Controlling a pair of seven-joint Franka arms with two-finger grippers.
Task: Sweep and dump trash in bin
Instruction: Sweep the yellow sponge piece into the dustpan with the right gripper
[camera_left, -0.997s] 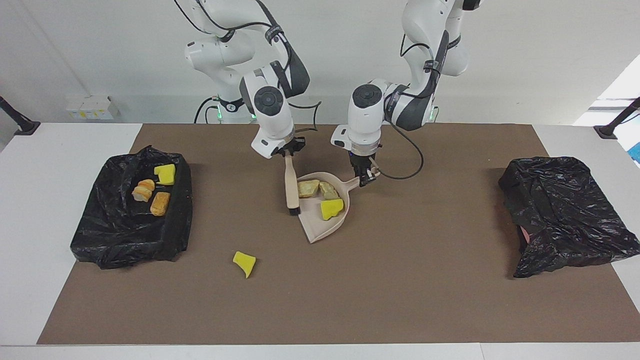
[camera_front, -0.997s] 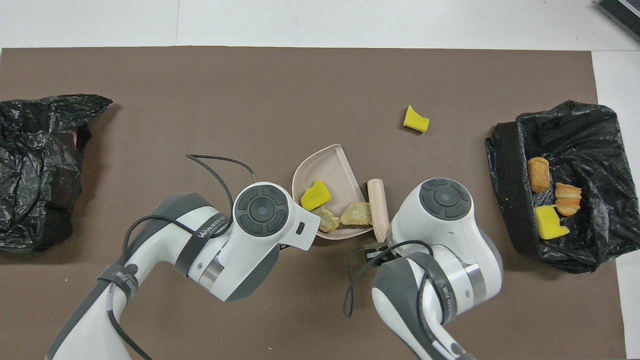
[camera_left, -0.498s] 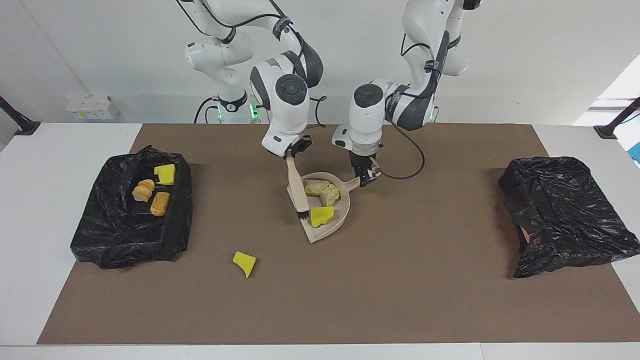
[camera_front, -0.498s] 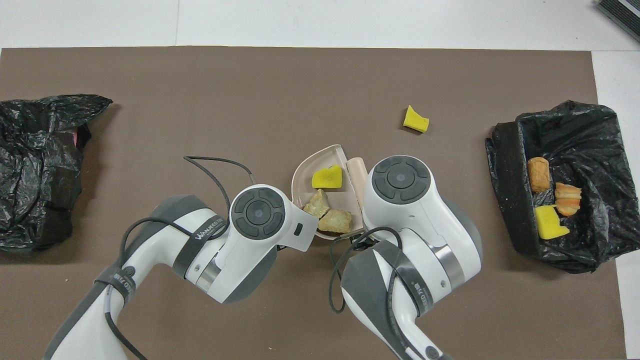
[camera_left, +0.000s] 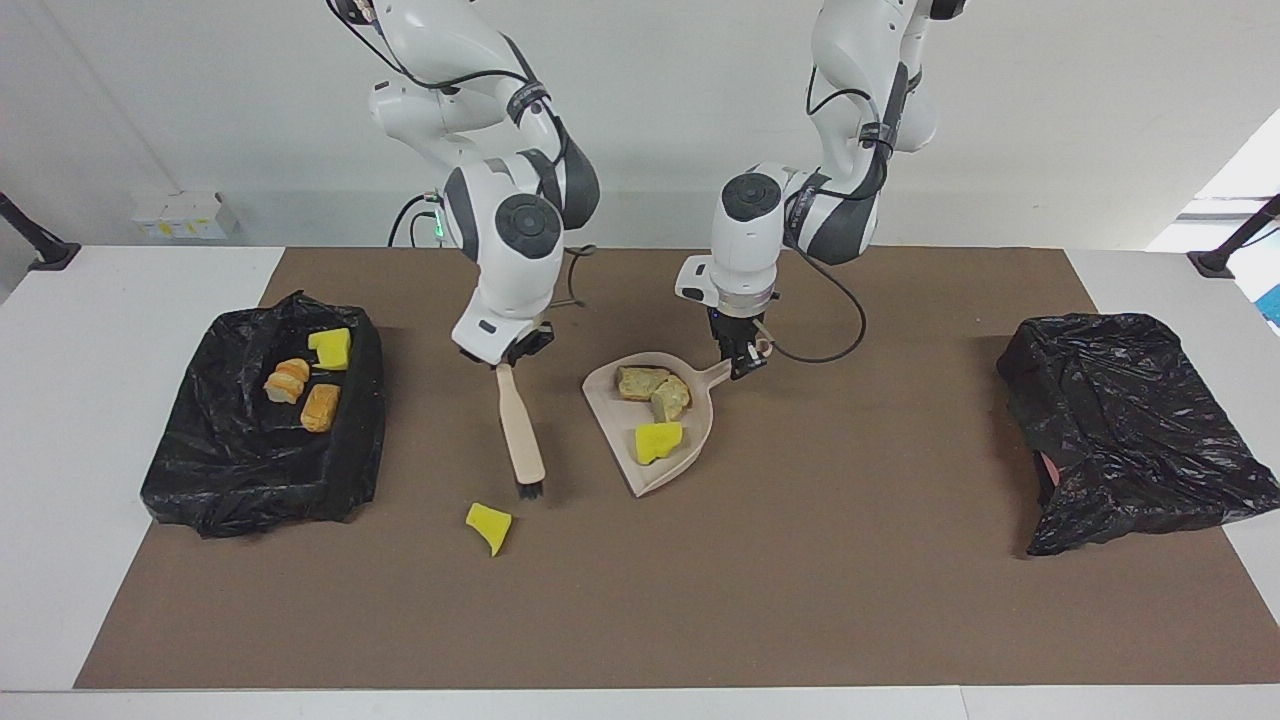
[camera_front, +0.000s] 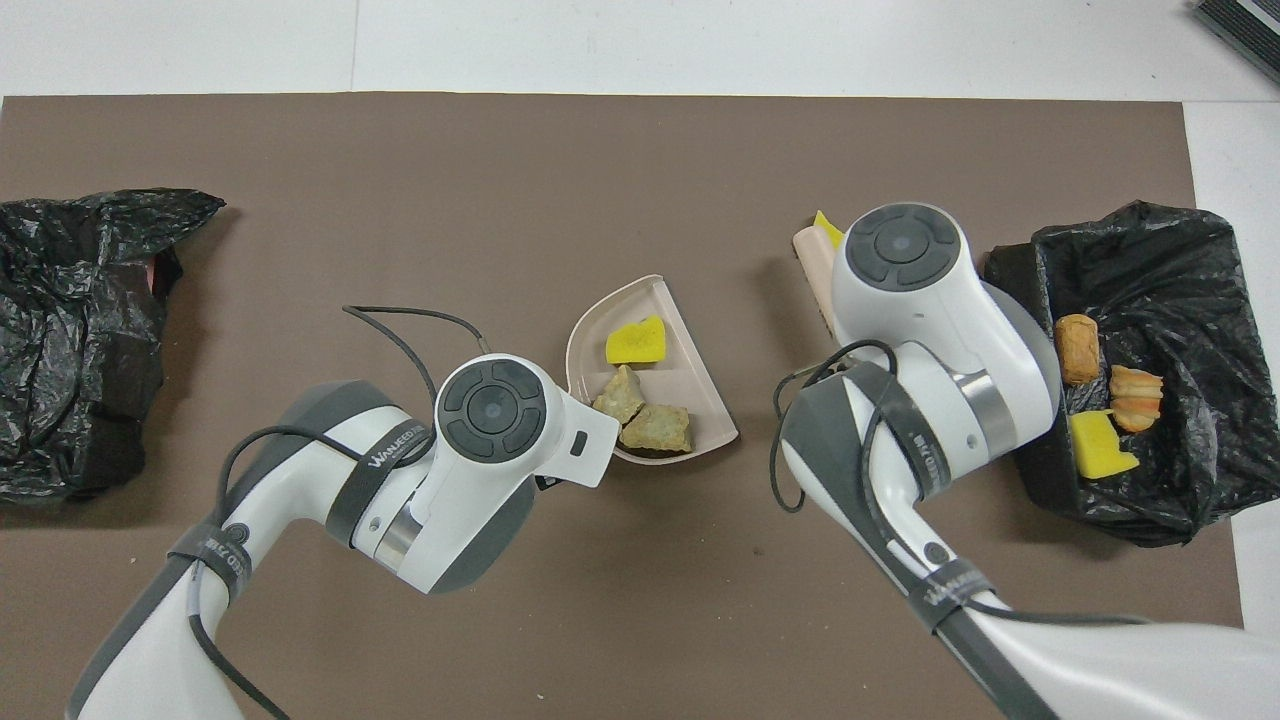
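Just below my right hand (camera_left: 510, 352), clamped on the brush (camera_left: 522, 434) I've swung off the dustpan (camera_left: 612, 408) my left hand (camera_left: 742, 358) grips, lies 1 loose yellow chunk (camera_left: 488, 526), next to sweep.

Brown mat (camera_left: 800, 600) bears two bin bags (camera_left: 260, 430), a sponge chunk (camera_left: 488, 526).

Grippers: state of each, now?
Left gripper: shut on the dustpan handle.
Right gripper: shut on the brush handle.
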